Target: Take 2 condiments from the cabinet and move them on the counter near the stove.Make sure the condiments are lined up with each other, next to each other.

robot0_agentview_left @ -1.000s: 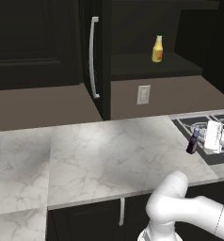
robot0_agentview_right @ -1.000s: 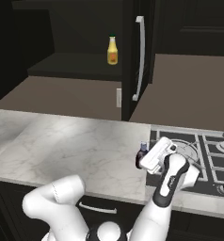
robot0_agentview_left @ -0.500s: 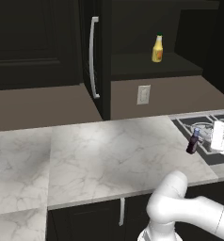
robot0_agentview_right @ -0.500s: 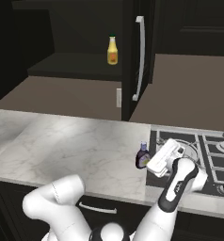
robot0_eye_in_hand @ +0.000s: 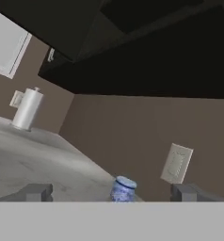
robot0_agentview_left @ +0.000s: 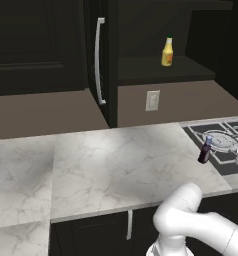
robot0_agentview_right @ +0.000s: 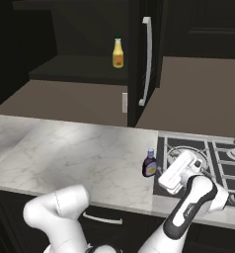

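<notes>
One condiment is placed: the dark bottle stands upright on the counter at the stove's edge. My pincer is spread wide and empty, the bottle's cap ahead of its tips. The yellow bottle waits on the cabinet shelf; fetching it and lining it up beside the first remains.

A rendered home kitchen: a white marble counter tops dark base cabinets, a black gas stove sits in it, a dark wall cabinet with a silver bar handle hangs above, and an outlet marks the brown wall.
</notes>
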You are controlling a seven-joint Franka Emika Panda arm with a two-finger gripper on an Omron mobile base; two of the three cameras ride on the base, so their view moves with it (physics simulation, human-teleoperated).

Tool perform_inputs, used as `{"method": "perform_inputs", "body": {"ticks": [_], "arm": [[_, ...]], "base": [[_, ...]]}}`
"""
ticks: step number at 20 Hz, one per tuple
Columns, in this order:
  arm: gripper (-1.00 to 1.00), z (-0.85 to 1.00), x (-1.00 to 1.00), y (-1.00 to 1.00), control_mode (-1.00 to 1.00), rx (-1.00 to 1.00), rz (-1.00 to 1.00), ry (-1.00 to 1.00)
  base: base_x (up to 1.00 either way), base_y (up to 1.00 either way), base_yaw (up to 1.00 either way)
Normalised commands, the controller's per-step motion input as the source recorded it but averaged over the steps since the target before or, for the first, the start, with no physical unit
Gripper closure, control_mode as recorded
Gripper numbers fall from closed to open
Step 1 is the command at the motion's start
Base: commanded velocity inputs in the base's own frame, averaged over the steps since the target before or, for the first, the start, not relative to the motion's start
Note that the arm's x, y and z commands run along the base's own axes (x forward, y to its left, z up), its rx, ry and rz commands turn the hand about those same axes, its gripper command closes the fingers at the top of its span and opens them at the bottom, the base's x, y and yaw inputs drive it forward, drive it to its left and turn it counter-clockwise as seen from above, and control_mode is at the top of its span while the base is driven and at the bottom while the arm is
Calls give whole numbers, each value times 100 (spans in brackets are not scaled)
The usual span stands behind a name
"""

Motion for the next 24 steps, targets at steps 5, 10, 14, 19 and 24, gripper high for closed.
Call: {"method": "perform_inputs", "body": {"ticks": [5, 10, 14, 19, 24], "arm": [[-100, 34, -45, 0, -100, 0, -7, 0], [-100, 35, -55, 11, -100, 0, -12, 0], [-100, 41, -57, 26, -100, 0, -16, 0], [-100, 52, -35, 40, -100, 0, -20, 2], [-100, 43, -23, 47, -100, -2, -21, 9]], "base": [[0, 0, 0], [0, 0, 0], [0, 0, 0], [0, 0, 0], [0, 0, 0]]}}
